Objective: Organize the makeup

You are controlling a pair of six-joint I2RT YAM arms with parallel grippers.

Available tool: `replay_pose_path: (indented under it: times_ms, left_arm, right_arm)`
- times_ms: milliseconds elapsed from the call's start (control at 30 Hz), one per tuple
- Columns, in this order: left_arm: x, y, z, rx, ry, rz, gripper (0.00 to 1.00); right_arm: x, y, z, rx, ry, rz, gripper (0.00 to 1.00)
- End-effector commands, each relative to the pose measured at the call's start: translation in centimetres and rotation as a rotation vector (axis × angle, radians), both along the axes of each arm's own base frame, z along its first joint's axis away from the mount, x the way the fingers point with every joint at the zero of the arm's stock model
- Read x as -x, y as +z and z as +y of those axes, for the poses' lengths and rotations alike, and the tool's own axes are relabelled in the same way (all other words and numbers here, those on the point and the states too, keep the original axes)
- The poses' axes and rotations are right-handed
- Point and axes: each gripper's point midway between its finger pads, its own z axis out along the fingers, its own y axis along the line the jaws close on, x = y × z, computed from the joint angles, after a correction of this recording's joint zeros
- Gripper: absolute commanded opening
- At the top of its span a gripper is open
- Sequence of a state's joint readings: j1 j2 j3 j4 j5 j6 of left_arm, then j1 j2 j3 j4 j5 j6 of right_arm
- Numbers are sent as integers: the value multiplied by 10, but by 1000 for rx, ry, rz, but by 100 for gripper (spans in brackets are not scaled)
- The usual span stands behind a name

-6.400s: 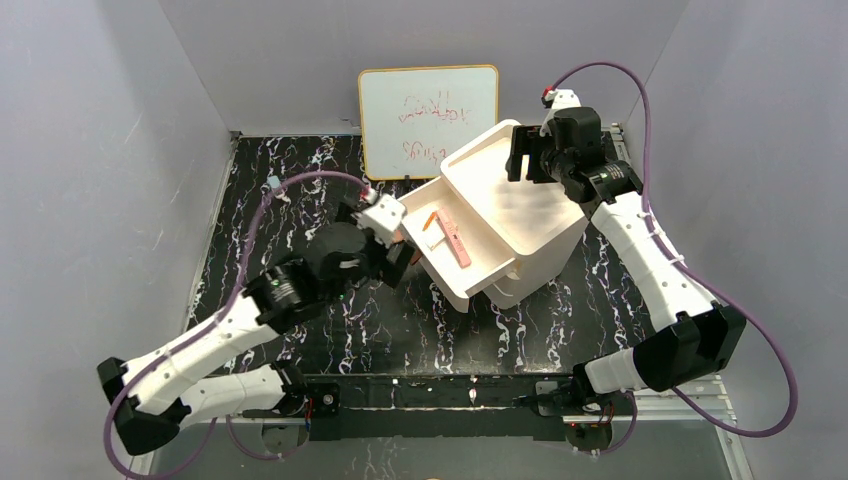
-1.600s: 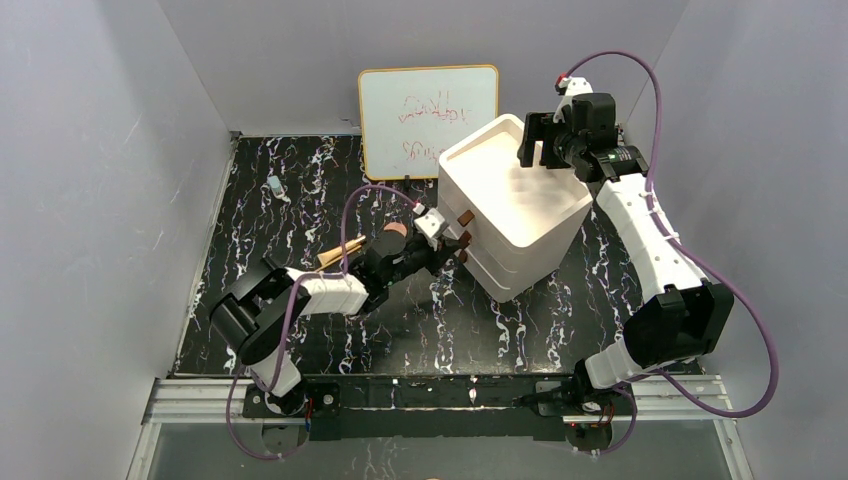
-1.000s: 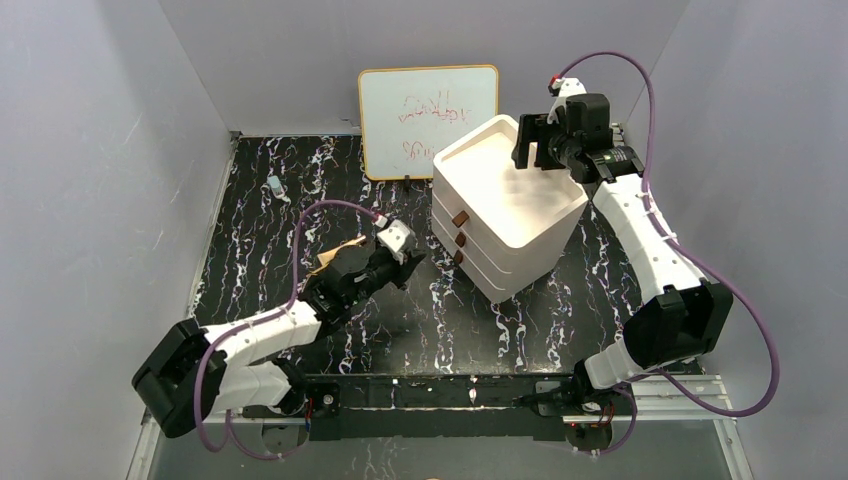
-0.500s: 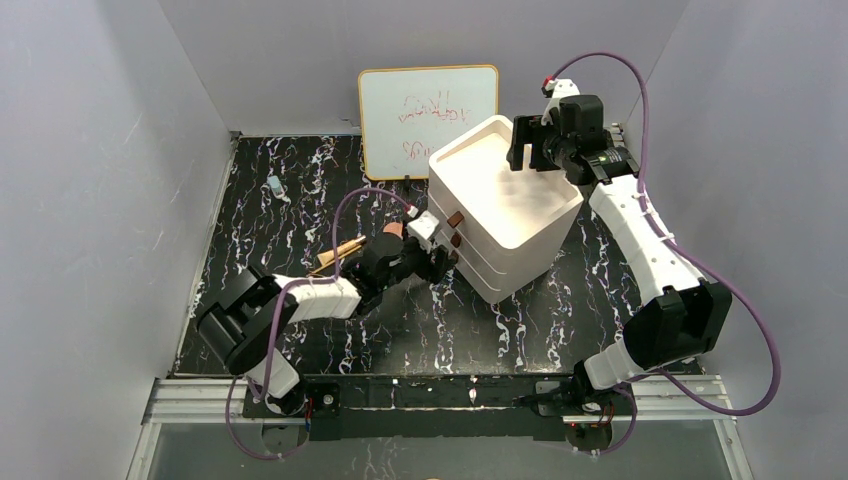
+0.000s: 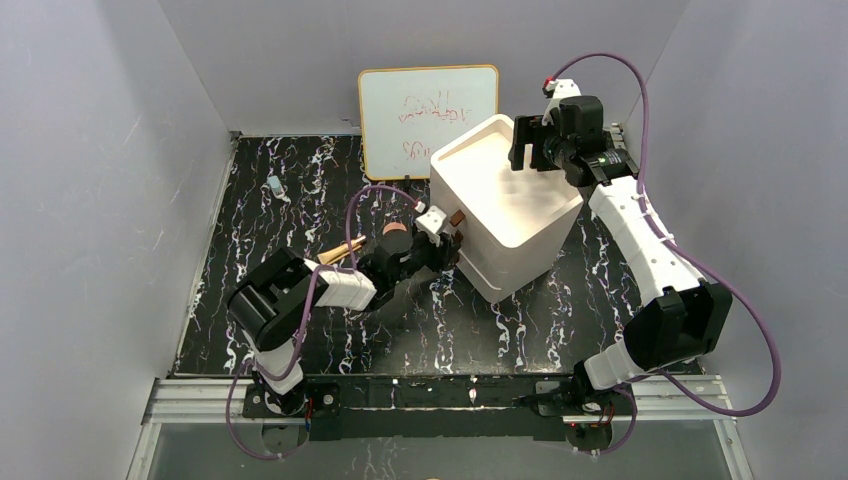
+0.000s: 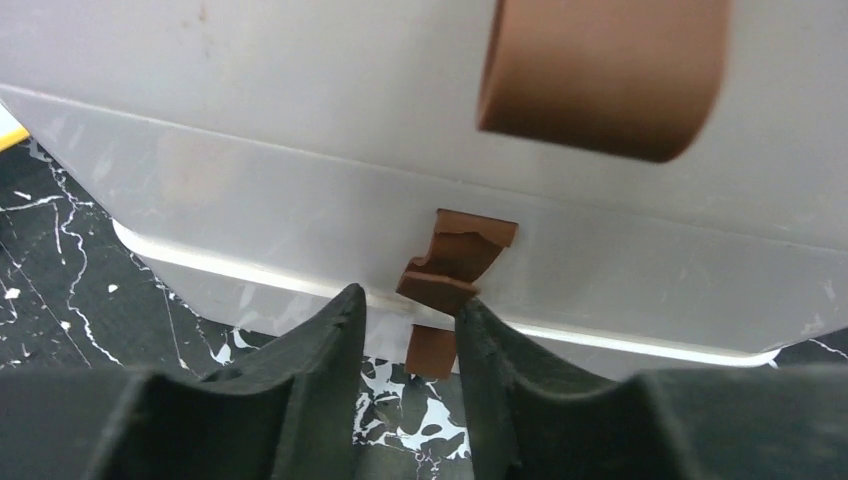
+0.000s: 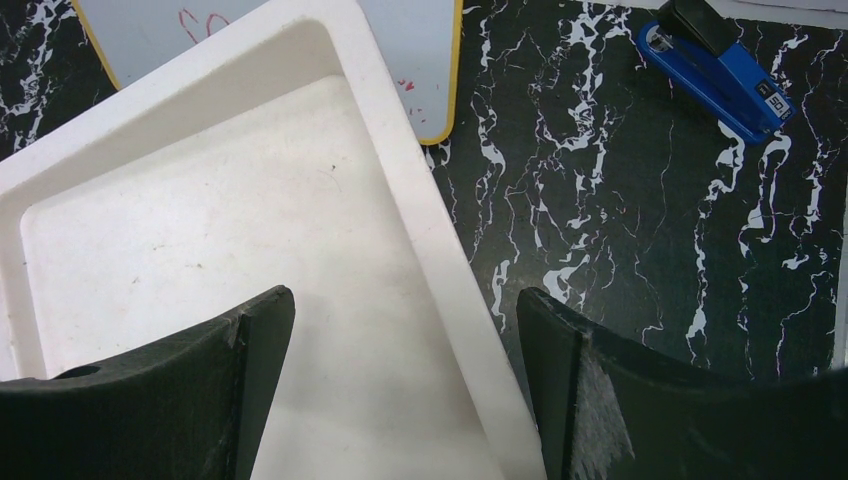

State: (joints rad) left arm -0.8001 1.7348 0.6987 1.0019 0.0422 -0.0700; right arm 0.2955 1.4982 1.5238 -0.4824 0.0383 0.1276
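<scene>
Compact (image 5: 395, 231) and pencils (image 5: 341, 252) are noted on the table (image 5: 300, 200), just behind the left forearm, which partly covers the pencils. Neither is held. The pink bar is not in view. 6.4 s ago it lay in a pulled-out drawer with one pencil. That drawer is now seen pushed in flush with the drawer box (image 5: 510, 210), so the bar is judged stowed.

One second ago the left arm was drawn back from the box; it is now extended to the box front again. In the left wrist view the left gripper (image 6: 410, 303) is set at the middle handle (image 6: 455, 262). Its jaws stand a narrow gap apart with the handle's lower edge at the tips. Whether the handle is pinched cannot be told.

The right gripper (image 7: 400, 297) is spread wide over the back rim (image 7: 420, 200) of the box top, grasping nothing, and is little moved throughout.

Judgement: one stowing cycle is finished, and another drawer is being addressed for the compact and pencils.

Also noted: a stapler (image 7: 712, 68) and a whiteboard (image 5: 428, 120) behind the box.
</scene>
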Motion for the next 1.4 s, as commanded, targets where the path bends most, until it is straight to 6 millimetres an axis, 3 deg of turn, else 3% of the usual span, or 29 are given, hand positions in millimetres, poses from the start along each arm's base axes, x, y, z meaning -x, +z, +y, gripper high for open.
replay_pose_path:
  times_ms: [0,233,500,933,1367]
  left_arm:
    - [-18,52,-15,142,26,-122,30]
    - [-19,63,-14,168,25,-165,0]
    - [-10,64,-4,161,24,-172,0]
    - [31,32,80,89,200,-97,0]
    - [56,16,121,30,270,-39,0]
  right_arm:
    - [20,-12,21,-51,71,74,89]
    - [21,-15,22,-52,72,81,89]
    - [21,-17,22,-50,72,84,89]
    - [19,-21,27,-53,81,94,90]
    - [21,-22,37,-52,98,96,90]
